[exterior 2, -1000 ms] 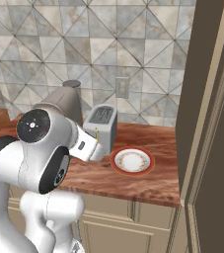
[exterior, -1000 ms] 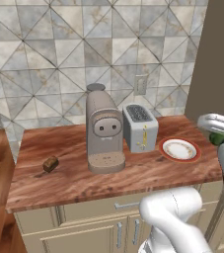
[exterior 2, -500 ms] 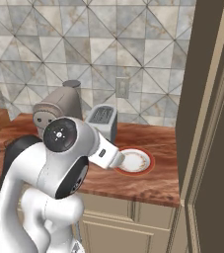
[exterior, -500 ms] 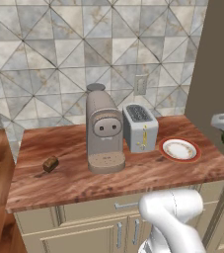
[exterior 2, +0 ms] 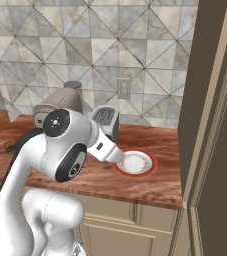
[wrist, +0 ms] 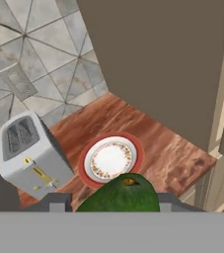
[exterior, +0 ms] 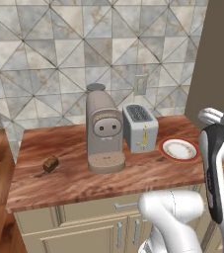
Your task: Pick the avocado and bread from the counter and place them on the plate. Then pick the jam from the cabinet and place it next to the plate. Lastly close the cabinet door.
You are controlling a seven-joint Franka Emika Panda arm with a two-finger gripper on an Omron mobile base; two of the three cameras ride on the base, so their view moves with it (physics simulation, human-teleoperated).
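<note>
Overhead, claw [wrist: 114, 207] clasping smooth dark-green avocado [wrist: 119, 194] above red-rimmed white plate [wrist: 110, 159].

1. You see the avocado [wrist: 119, 193], a dark-green ball with a small brown stem spot, held up between the tool's fingers above the desk, just short of the plate.
2. The plate [wrist: 110, 159] is round and white with an orange-red rim; it lies flat and bare on the desk [exterior: 74, 173], just beside the toaster, near the cabinet [exterior 2: 205, 100].
3. The bread [exterior: 50, 163], a small brown rough chunk, lies on the reddish-brown wood-grain desk, well apart from the plate, left of the coffee machine.
</note>
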